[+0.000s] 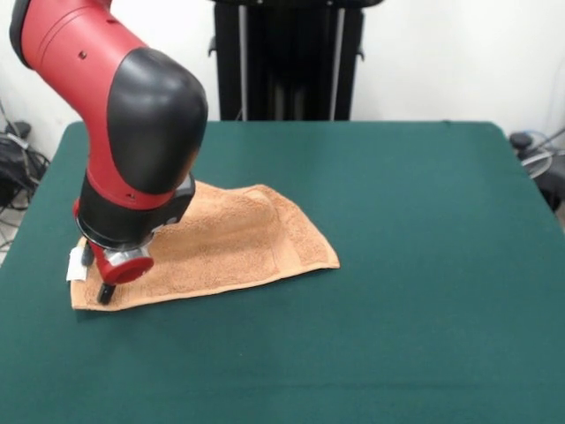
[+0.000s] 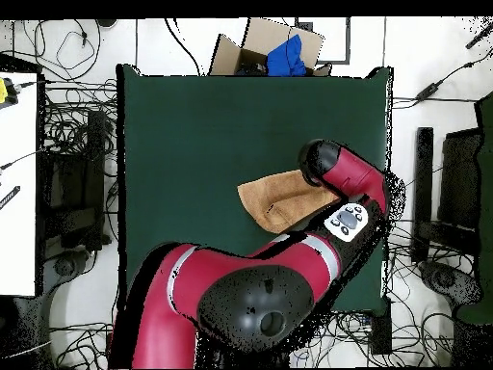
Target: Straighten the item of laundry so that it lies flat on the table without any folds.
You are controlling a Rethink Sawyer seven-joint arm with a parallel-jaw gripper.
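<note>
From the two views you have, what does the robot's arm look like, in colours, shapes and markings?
The arm is built of thick rounded segments, glossy red with black joint covers. Its wrist ends in a black collar and a red ring with a silver band, above the small dark gripper. From overhead, one red link carries a light grey panel with dark round buttons. No loose cables show on the arm itself.

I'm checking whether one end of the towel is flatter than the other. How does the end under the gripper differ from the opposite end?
In the front view, the towel end beneath the gripper shows a small white tag and is partly hidden by the arm. The opposite end is uncovered, with a raised fold ridge. Both rest on the green table and look peach-orange.
</note>
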